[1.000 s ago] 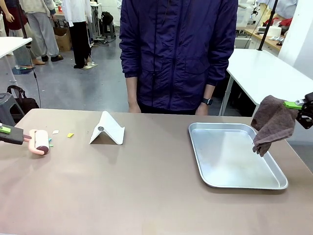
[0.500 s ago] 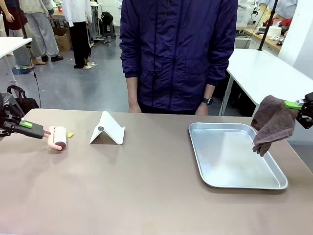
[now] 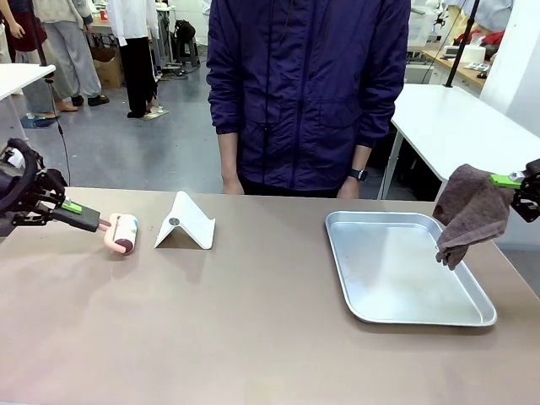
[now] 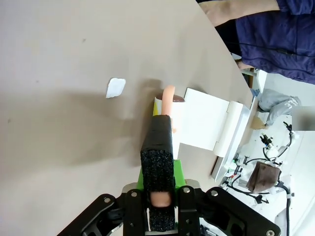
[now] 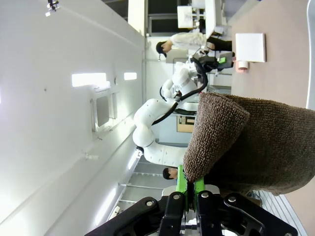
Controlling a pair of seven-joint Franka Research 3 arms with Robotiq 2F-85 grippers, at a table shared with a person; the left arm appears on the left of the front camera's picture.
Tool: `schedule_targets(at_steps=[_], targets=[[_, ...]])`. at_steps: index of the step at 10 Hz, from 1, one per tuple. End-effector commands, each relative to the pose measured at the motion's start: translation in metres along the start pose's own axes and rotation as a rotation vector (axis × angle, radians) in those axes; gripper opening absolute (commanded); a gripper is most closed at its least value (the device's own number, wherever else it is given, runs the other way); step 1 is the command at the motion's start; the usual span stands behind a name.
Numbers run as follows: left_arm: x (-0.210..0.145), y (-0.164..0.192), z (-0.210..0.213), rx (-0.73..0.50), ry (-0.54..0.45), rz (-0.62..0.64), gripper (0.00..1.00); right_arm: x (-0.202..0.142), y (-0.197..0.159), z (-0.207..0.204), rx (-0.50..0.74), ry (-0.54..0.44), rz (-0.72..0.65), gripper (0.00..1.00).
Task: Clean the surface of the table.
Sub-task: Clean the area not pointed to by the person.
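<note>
left gripper (image 3: 91,223) sits low over the far left corner of the table (image 3: 253,337), wrist angled down, clamped tight on the handle of a lint roller (image 3: 123,234), and the right gripper (image 3: 511,180) hangs up by the right edge, pinched closed on a brown cloth (image 3: 471,211).

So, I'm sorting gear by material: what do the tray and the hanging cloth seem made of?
The tray looks like metal, perhaps aluminium or steel: silver, dull sheen, rolled rim. The cloth looks like terry or microfibre: brown, fuzzy pile, draping in soft folds.
</note>
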State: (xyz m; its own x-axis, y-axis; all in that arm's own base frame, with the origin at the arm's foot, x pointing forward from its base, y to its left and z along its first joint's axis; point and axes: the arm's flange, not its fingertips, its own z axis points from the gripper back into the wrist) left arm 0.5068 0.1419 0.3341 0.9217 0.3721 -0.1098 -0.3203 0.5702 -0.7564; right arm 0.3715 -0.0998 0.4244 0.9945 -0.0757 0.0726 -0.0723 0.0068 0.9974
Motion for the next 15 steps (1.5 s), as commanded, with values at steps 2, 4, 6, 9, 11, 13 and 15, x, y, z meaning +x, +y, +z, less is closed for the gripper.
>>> schedule_targets(at_steps=[2,4,6,9,11,13,15], targets=[[0.011,0.011,-0.017,0.072,-0.036,-0.015,0.22,0.0,0.003,0.001,-0.002,0.015,0.018,0.06],[-0.011,0.0,0.009,-0.033,-0.015,-0.121,0.22,0.0,0.003,0.001,-0.002,0.015,0.018,0.06],[-0.048,-0.014,0.055,-0.156,-0.019,-0.218,0.22,0.0,0.003,0.001,-0.002,0.015,0.018,0.06],[-0.101,-0.01,0.126,-0.389,0.025,-0.362,0.22,0.0,0.003,0.001,-0.002,0.015,0.018,0.06],[-0.128,0.009,0.154,-0.477,0.067,-0.385,0.22,0.0,0.003,0.001,-0.002,0.015,0.018,0.06],[-0.156,0.043,0.173,-0.496,0.015,-0.37,0.22,0.0,0.003,0.001,-0.002,0.015,0.018,0.06],[-0.173,0.075,0.186,-0.497,-0.054,-0.334,0.22,0.0,0.003,0.001,-0.002,0.015,0.018,0.06]])
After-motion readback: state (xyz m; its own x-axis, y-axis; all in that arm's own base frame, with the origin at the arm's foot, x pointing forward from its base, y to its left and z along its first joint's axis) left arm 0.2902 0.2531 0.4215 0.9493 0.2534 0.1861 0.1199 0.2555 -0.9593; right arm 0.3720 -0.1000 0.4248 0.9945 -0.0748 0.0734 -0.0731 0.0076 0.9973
